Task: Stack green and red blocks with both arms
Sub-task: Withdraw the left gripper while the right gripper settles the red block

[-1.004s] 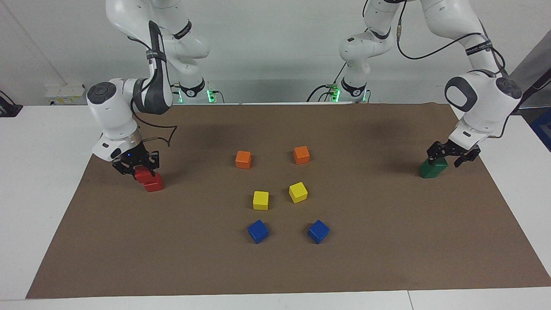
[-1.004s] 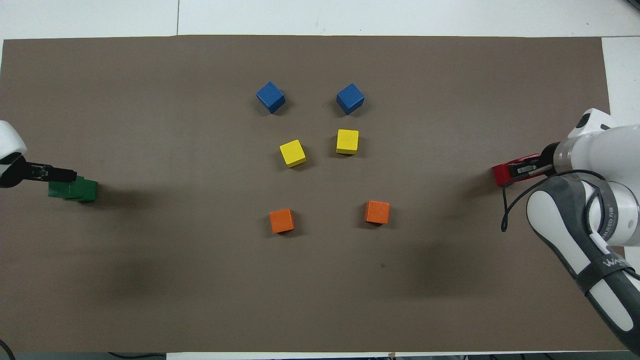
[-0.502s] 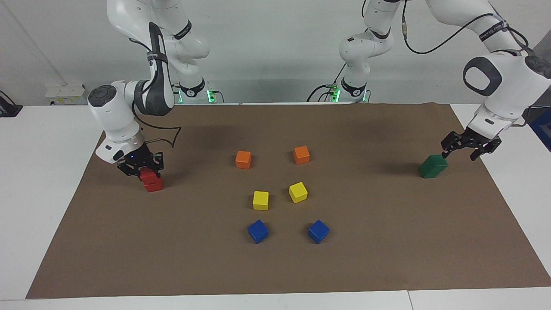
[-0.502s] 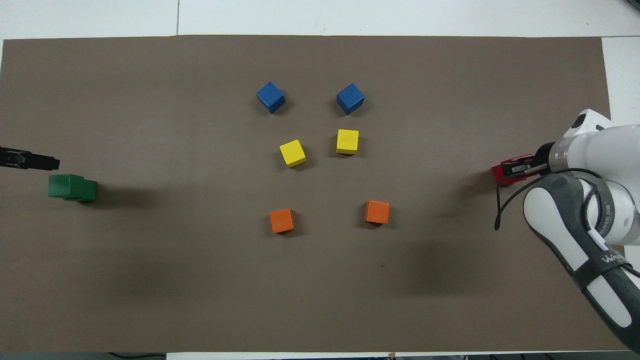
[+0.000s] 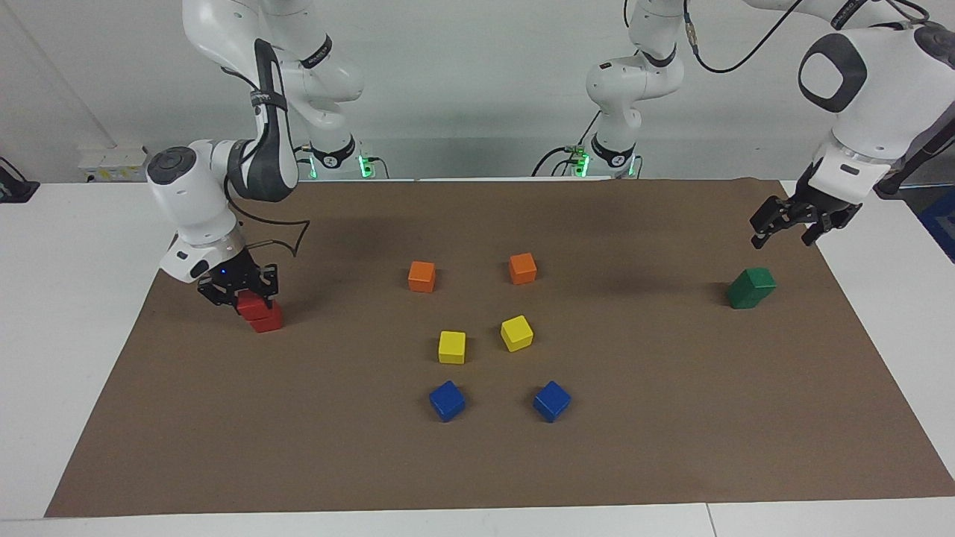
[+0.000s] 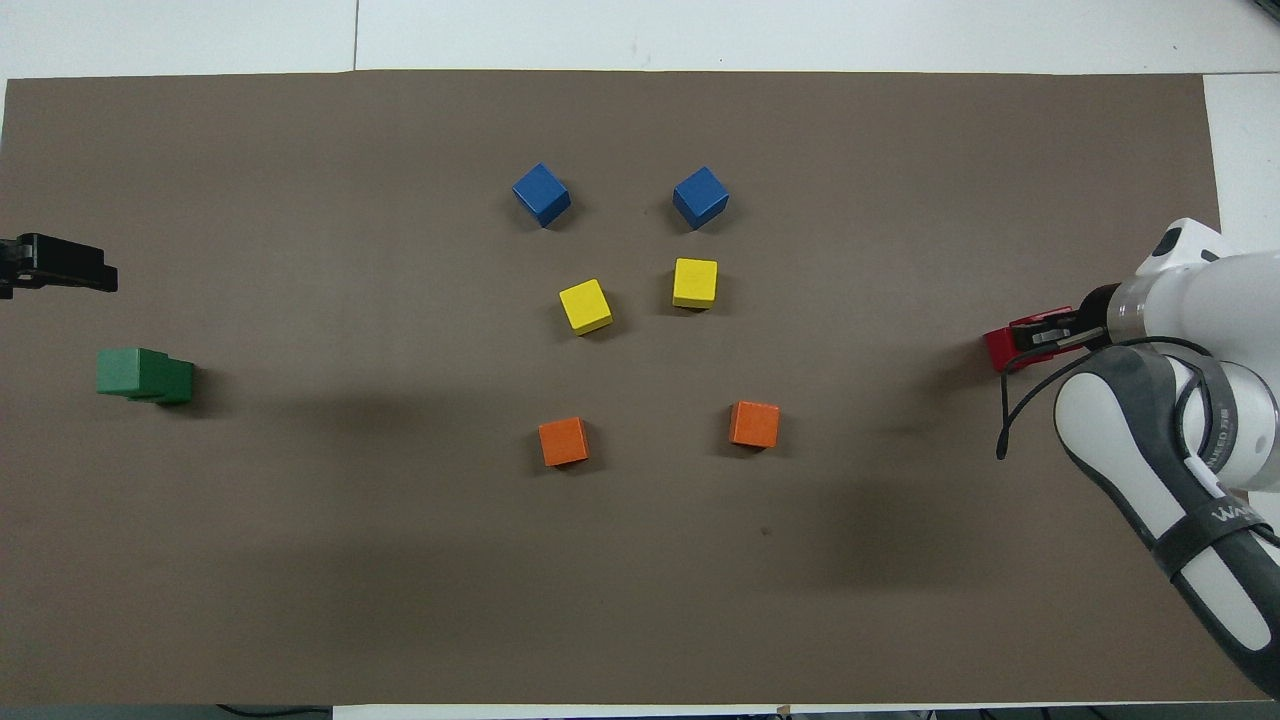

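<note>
White arms [image 5: 201,201], blk cables, grey bands

White table [image 5: 67,313] has a brown mat [image 5: 671,418] on it. Mid-mat: two orange cubes [image 5: 421,276] nearest the robots, then two yellow cubes [image 5: 451,347], then two blue cubes [image 5: 447,400]. Green stack [image 5: 750,288] sits toward the left arm's end, red stack [image 5: 265,319] toward the right arm's.

Plain pale wall [image 5: 477,74]; white table [image 5: 67,298]; brown mat [image 5: 671,418] covering it.

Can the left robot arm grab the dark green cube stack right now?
Probably yes. The left gripper hangs open in the air, and the dark green cube stack sits at its end of the brown mat with nothing in between.
</note>
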You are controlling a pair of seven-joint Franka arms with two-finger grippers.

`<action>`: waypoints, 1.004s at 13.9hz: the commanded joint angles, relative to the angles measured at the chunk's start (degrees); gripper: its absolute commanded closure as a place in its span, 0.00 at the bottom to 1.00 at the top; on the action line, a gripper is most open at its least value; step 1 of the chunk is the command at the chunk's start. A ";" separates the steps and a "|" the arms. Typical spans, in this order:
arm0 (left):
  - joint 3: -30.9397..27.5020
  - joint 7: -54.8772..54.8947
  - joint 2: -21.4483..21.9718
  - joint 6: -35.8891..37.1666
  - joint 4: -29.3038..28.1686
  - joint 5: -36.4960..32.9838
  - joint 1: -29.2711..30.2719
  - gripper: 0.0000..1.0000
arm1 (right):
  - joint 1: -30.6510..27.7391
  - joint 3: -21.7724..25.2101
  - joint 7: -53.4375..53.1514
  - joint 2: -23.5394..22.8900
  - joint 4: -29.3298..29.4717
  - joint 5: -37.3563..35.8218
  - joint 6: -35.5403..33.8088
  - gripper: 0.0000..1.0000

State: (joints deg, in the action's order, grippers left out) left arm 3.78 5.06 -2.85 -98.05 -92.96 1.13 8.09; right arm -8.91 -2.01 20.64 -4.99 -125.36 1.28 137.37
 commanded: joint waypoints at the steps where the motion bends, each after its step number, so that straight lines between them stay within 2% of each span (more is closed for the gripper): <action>1: 0.17 -1.36 -0.06 6.80 3.04 -0.78 -0.44 0.00 | -0.94 -0.37 2.56 0.33 -1.46 1.45 1.23 1.00; 5: 0.88 -2.68 2.14 11.65 3.66 -0.52 -0.61 0.00 | -1.11 -0.28 2.48 0.42 -1.73 1.45 1.23 1.00; 7: 0.53 -2.86 4.33 11.83 2.87 -0.52 -2.10 0.00 | -1.11 -0.37 2.47 0.51 -1.99 1.45 1.24 1.00; 14: 0.26 -5.06 6.98 10.60 -1.35 -0.61 -3.16 0.00 | -0.94 -0.37 2.30 0.68 -2.35 1.45 1.24 1.00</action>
State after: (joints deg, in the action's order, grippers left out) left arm 4.80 1.04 1.79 -86.75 -91.21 1.14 6.06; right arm -9.15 -1.93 20.87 -5.01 -126.63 1.28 137.37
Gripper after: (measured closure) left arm 0.000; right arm 0.449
